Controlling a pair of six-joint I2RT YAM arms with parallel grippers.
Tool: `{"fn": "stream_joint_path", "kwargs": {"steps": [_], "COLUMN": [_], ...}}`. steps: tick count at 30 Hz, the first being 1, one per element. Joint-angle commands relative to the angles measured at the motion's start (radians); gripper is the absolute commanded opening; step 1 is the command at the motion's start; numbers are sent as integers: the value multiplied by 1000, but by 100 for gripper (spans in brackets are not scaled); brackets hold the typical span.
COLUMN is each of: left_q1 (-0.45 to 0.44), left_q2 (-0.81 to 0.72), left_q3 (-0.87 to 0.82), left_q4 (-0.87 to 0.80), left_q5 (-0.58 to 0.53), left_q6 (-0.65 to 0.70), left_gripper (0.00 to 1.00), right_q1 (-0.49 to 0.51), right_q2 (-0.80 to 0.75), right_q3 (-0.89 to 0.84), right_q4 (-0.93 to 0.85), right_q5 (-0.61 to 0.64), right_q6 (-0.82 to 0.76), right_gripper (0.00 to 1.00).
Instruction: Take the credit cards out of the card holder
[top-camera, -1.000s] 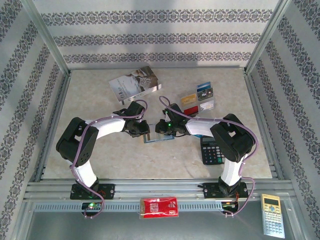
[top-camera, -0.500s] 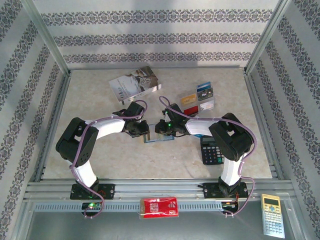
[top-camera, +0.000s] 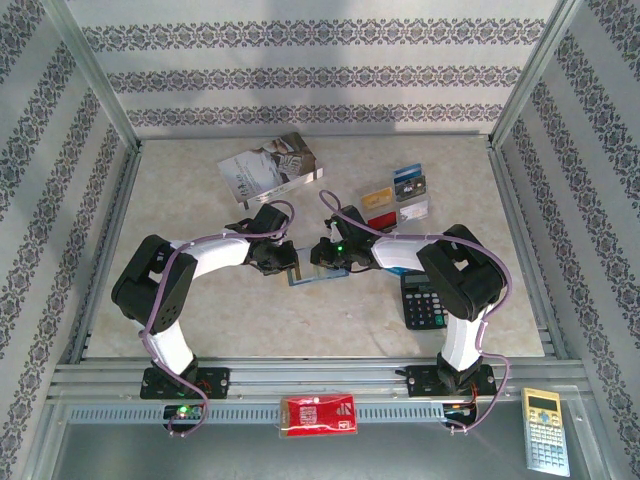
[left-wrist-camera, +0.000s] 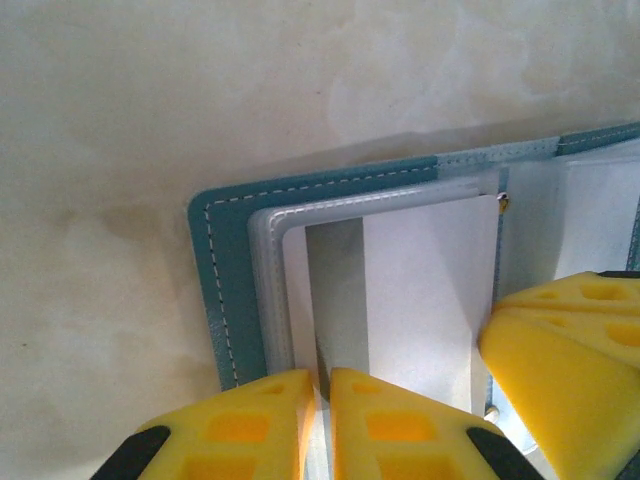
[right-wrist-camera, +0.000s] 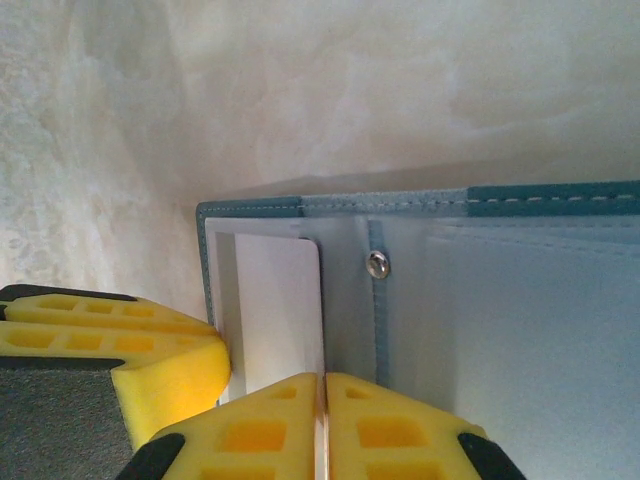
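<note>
The card holder (top-camera: 322, 276), teal-blue with clear inner sleeves, lies open at the table's middle between both grippers. My left gripper (top-camera: 290, 262) (left-wrist-camera: 322, 375) is shut on a clear sleeve leaf of the card holder (left-wrist-camera: 225, 290), which stands up between its yellow fingers. A white card (left-wrist-camera: 430, 290) lies in the sleeve beside it. My right gripper (top-camera: 318, 256) (right-wrist-camera: 323, 378) is shut on the thin edge of a white credit card (right-wrist-camera: 275, 310) inside the card holder (right-wrist-camera: 540, 195), near a metal snap (right-wrist-camera: 377, 264). Several credit cards (top-camera: 395, 198) lie on the table behind.
A grey-white book (top-camera: 270, 168) lies at the back left. A black calculator (top-camera: 424, 298) sits by the right arm. A red packet (top-camera: 318, 414) and a beige calculator (top-camera: 545, 444) lie on the front rail. Metal frame posts bound the table.
The right gripper's jaws have closed tighter on the card's edge. Both arms and the card holder have barely moved.
</note>
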Motion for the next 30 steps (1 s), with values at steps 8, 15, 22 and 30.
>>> {"fn": "stream_joint_path", "kwargs": {"steps": [8,15,22,30], "left_q1": [0,1,13,13], "left_q2": [19,-23,-43,-1], "left_q3": [-32,-18,9,1], "left_q4": [-48,-87,-111,-96], "left_q5": [-31,-74,-80,-59], "left_q6": [9,20,39,42], "left_gripper": [16,22,23,22], "right_q1": [6,-1,-1,20], "right_q2": [-25,-78,-75,-59], "right_q3": [-31,-69,-89,-47], "right_q4": [42,32,33,62], "right_q5": [-3,70,89,-30], "right_q6": [-8,-26,-22,-35], "right_gripper": [6,6,5,18]}}
